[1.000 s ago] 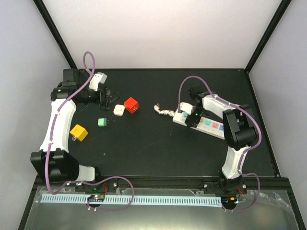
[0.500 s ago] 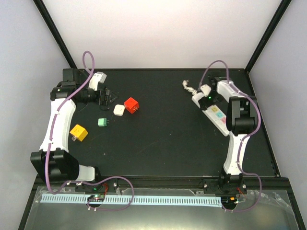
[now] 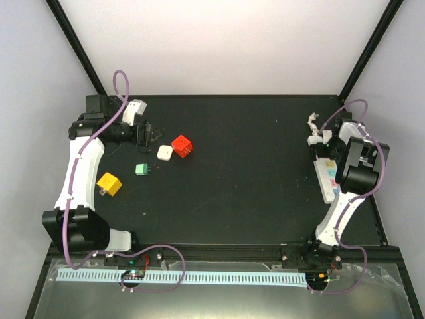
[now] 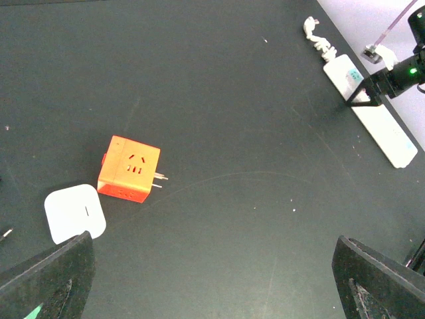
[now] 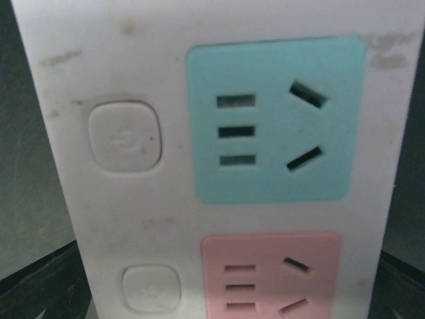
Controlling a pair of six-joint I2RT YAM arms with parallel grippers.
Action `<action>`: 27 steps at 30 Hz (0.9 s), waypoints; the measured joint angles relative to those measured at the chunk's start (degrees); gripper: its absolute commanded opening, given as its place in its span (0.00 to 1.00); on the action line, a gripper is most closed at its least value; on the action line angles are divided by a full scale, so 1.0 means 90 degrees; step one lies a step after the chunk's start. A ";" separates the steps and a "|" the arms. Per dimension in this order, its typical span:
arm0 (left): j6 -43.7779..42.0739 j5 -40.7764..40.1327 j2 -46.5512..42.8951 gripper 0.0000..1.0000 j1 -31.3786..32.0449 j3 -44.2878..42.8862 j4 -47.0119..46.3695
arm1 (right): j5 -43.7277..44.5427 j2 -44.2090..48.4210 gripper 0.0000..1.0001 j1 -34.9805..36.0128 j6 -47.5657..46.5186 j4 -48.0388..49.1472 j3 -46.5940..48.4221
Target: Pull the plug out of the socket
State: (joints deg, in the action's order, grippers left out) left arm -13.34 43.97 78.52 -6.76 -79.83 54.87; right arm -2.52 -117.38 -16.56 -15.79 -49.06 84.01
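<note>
The socket (image 3: 327, 174), a long white power strip with coloured outlet faces, lies along the table's right edge, its white cord stub (image 3: 312, 124) at the far end. My right gripper (image 3: 330, 137) is shut across it near the cord end. In the right wrist view the strip (image 5: 133, 199) fills the frame, with a blue outlet (image 5: 272, 119) and a pink outlet (image 5: 272, 279), both with no plug in them. Loose plugs lie at the left: red (image 3: 181, 145), white (image 3: 165, 153), green (image 3: 141, 169), yellow (image 3: 109, 183). My left gripper (image 3: 147, 136) is open and empty beside them.
The left wrist view shows the red plug (image 4: 129, 167) with its prongs pointing right, the white plug (image 4: 74, 211) and the strip (image 4: 375, 113) far away at the upper right. Black frame posts rise at the table's back corners.
My right gripper has swung the power strip from the centre right of the table out to its right edge, turning it to lie along that edge. The left arm has not moved.
</note>
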 measured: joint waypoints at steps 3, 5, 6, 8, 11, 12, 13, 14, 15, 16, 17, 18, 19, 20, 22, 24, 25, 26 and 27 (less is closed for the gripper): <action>0.0000 0.0005 0.0000 0.99 -0.0022 -0.0005 0.0010 | -0.0175 0.0012 1.00 0.0005 0.0019 -0.0277 0.0046; 0.0000 0.0022 0.0000 0.99 -0.0075 -0.0034 0.0044 | -0.0294 0.0017 1.00 0.0010 0.0034 -0.0452 0.0177; 0.0000 0.0029 0.0000 0.99 -0.0102 -0.0046 0.0046 | -0.0355 0.0034 1.00 0.0010 0.0036 -0.0549 0.0279; -0.0002 0.0046 0.0000 0.99 -0.0172 -0.0083 0.0078 | -0.0457 0.0107 1.00 0.0010 0.0036 -0.0692 0.0466; -0.0039 0.0068 0.0039 0.99 -0.0282 -0.0199 0.0189 | -0.0651 0.0330 1.00 0.0010 0.0034 -0.0911 0.0857; -0.0061 0.0078 0.0080 0.99 -0.0323 -0.0282 0.0233 | -0.0724 0.0406 1.00 0.0012 0.0034 -0.0988 0.1003; -0.0080 0.0092 0.0117 0.99 -0.0362 -0.0359 0.0265 | -0.0787 0.0466 1.00 0.0019 0.0032 -0.1059 0.1134; -0.0104 0.0104 0.0160 0.99 -0.0406 -0.0454 0.0308 | -0.0852 0.0525 1.00 0.0024 0.0029 -0.1137 0.1270; -0.0124 0.0117 0.0211 0.99 -0.0461 -0.0573 0.0345 | -0.0942 0.0585 1.00 0.0046 0.0024 -0.1229 0.1433; -0.0138 0.0126 0.0274 0.99 -0.0522 -0.0716 0.0403 | -0.1022 0.0651 1.00 0.0058 0.0010 -0.1290 0.1545; -0.0148 0.0134 0.0335 0.99 -0.0597 -0.0860 0.0435 | -0.1105 0.0731 1.00 0.0075 0.0005 -0.1343 0.1637; -0.0163 0.0136 0.0381 0.99 -0.0668 -0.0996 0.0466 | -0.1197 0.0821 1.00 0.0097 0.0000 -0.1413 0.1719; -0.0170 0.0136 0.0420 0.99 -0.0729 -0.1110 0.0505 | -0.1294 0.0901 1.00 0.0124 -0.0010 -0.1486 0.1802; -0.0185 0.0143 0.0464 0.99 -0.0806 -0.1253 0.0576 | -0.1409 0.0981 1.00 0.0160 -0.0017 -0.1591 0.1933; -0.0211 0.0146 0.0578 0.99 -0.0991 -0.1591 0.0702 | -0.1685 0.1158 1.00 0.0243 -0.0015 -0.1756 0.2290; -0.0233 0.0148 0.0675 0.99 -0.1178 -0.1899 0.0784 | -0.1979 0.1326 1.00 0.0316 0.0005 -0.1863 0.2662; -0.0240 0.0153 0.0733 0.99 -0.1280 -0.2064 0.0843 | -0.2188 0.1426 1.00 0.0357 0.0036 -0.1923 0.2926; -0.0260 0.0168 0.0806 0.99 -0.1421 -0.2261 0.0930 | -0.2341 0.1513 1.00 0.0386 0.0063 -0.1936 0.3096; -0.0287 0.0185 0.0867 0.99 -0.1530 -0.2395 0.1008 | -0.2509 0.1617 1.00 0.0430 0.0107 -0.1938 0.3262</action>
State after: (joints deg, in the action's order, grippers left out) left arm -15.92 45.63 86.32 -20.53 -101.38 63.94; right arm -25.10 -102.83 -12.69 -14.83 -66.50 113.36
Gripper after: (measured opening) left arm 0.988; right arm 0.999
